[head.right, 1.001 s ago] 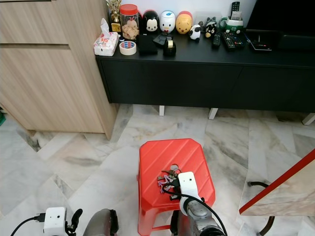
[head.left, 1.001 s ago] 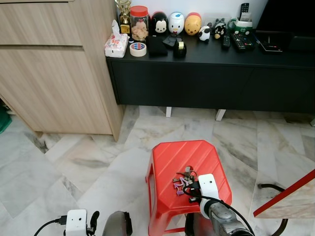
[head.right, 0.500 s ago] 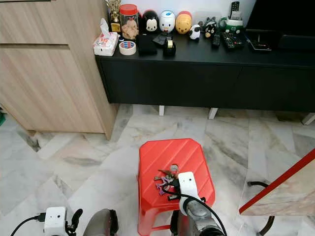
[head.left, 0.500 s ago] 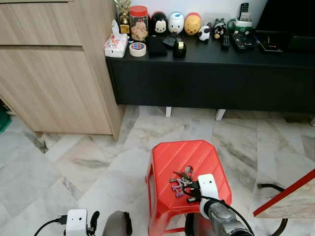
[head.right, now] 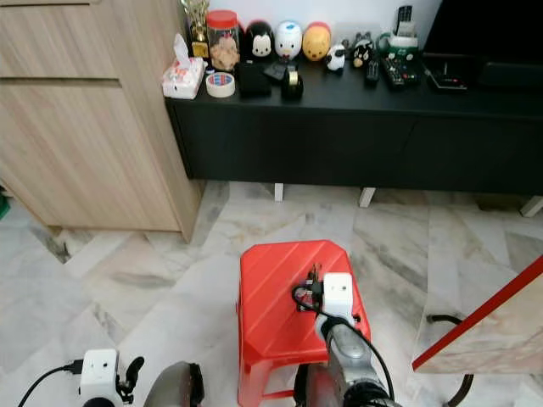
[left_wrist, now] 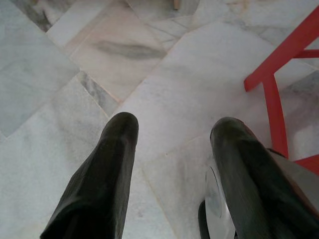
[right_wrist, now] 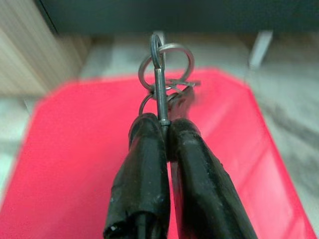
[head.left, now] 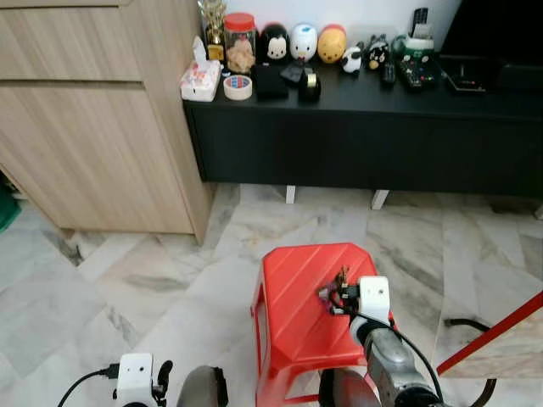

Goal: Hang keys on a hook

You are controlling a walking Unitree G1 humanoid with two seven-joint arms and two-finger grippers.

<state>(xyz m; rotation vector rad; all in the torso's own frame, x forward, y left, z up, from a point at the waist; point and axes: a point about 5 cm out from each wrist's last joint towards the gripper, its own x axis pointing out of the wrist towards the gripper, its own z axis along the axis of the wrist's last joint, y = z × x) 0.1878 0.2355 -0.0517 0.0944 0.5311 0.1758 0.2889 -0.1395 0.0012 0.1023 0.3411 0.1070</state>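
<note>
- The marble floor (head.left: pixel 127 280) spread under a wooden cabinet (head.left: pixel 93 119) and a long black bench (head.left: pixel 365 127) that carried figurines, a jar and a roll of tape.
- A red stool (head.left: pixel 293 297) stood on the floor before the robot.
- The right end effector (right_wrist: pixel 164 124) hovered over the stool, its fingers pinched together on the keys (right_wrist: pixel 164 69), with the rings standing up from the tips.
- The left end effector (left_wrist: pixel 172 144) hung low over the floor beside the stool, fingers spread wide and holding nothing.
- The pick-up looked done; the carry came next, which called for finding a hook, none being visible here.
- A second earlier the keys lay on the stool seat under the right end effector; now they were lifted clear of it.
</note>
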